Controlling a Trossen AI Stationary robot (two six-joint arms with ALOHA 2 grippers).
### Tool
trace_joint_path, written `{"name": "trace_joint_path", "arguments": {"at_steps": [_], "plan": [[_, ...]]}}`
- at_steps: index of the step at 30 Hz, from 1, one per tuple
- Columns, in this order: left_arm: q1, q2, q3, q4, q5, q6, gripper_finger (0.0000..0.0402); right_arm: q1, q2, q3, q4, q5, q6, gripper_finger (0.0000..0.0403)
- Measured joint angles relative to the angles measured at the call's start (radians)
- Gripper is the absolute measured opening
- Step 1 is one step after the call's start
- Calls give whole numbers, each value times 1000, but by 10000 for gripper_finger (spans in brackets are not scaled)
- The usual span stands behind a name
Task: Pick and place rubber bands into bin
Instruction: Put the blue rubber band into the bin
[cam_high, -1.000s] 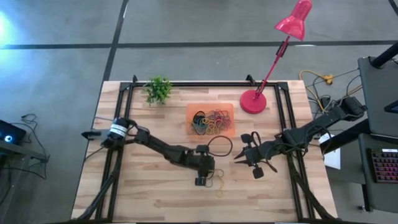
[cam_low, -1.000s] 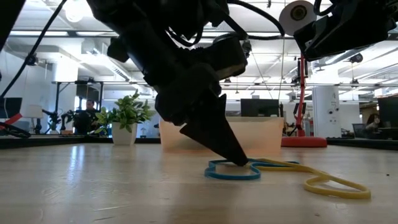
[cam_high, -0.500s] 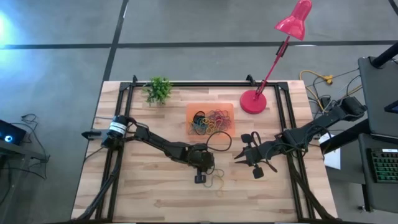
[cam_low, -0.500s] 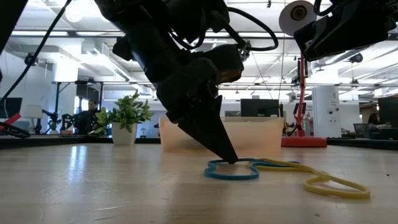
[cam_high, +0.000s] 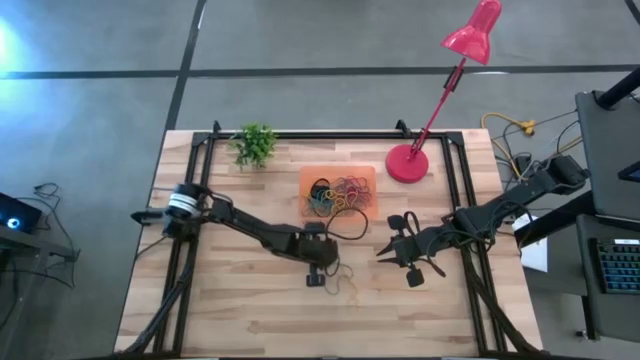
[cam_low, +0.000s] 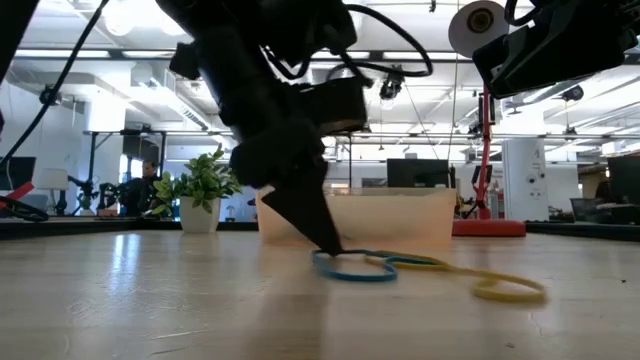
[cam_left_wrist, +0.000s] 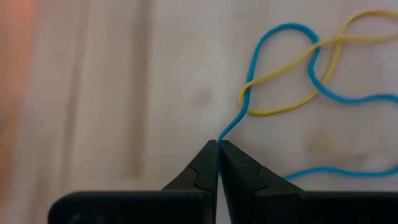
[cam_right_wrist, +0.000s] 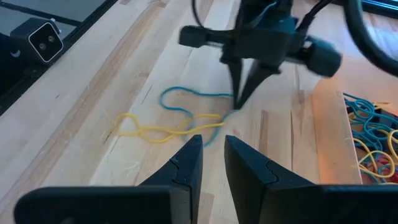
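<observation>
Surface: pale wood butcher-block planks, matte, dark metal frame rails down both sides.

Bin: shallow translucent orange plastic tray at centre-back of the surface, already holding a tangle of thin loops in mixed colours. From the left tool it sits at about 12–1 o'clock in the high view, near but not touching.

Left tool: tips pinched together on one strand of the blue rubber band, right down at the wood. It is the nearer arm to both the band and the bin.

Right tool: parked at 3 o'clock of the left one, fingers a narrow gap apart, holding nothing.

The blue band is a thin, limp elastic loop, kinked into a figure-eight. A yellow rubber band is threaded through it, so the two cross and tangle. The pair trails from the left tips towards 4–5 o'clock in the high view, long axis roughly along that line.

Judgement: the lift and carry go up towards 12 o'clock. The yellow one may ride along or drop off mid-way.
</observation>
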Motion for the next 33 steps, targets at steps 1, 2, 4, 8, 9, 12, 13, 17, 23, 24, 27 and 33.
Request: {"name": "trace_joint_path", "arguments": {"at_steps": [1, 2, 4, 8, 9, 12, 13, 17, 23, 24, 27, 33], "plan": [[0, -12, 0, -29, -16, -1, 0, 0, 0, 0, 0, 0, 0, 57], [0, -20, -1, -58, -33, -5, 0, 0, 0, 0, 0, 0, 0, 57], [-3, -34, 0, -95, -64, -8, 0, 0, 0, 0, 0, 0, 0, 57], [-14, -62, 0, -135, -92, -9, 0, 0, 0, 0, 0, 0, 0, 57], [-18, -68, 0, -137, -98, -9, 0, 0, 0, 0, 0, 0, 0, 57], [-27, -96, 0, -134, -123, -8, 0, 0, 0, 0, -1, 0, -1, 57], [-30, -108, 1, -132, -141, -8, 0, 0, 0, 0, 1, 0, -1, 57], [-47, -147, 1, -141, -215, -4, 0, 0, 0, 0, 0, 1, -1, 57], [-74, -206, 3, -181, -328, 2, 0, 0, 0, 0, 0, 1, -2, 57], [-78, -212, 3, -187, -349, 2, 0, 0, 0, 0, 0, 1, -1, 57], [-95, -240, 3, -185, -403, 29, 0, 0, 0, 0, -2, 2, -2, 57], [-131, -274, 3, -179, -513, 81, 0, 0, 0, 0, -1, 6, -1, 57]]}}
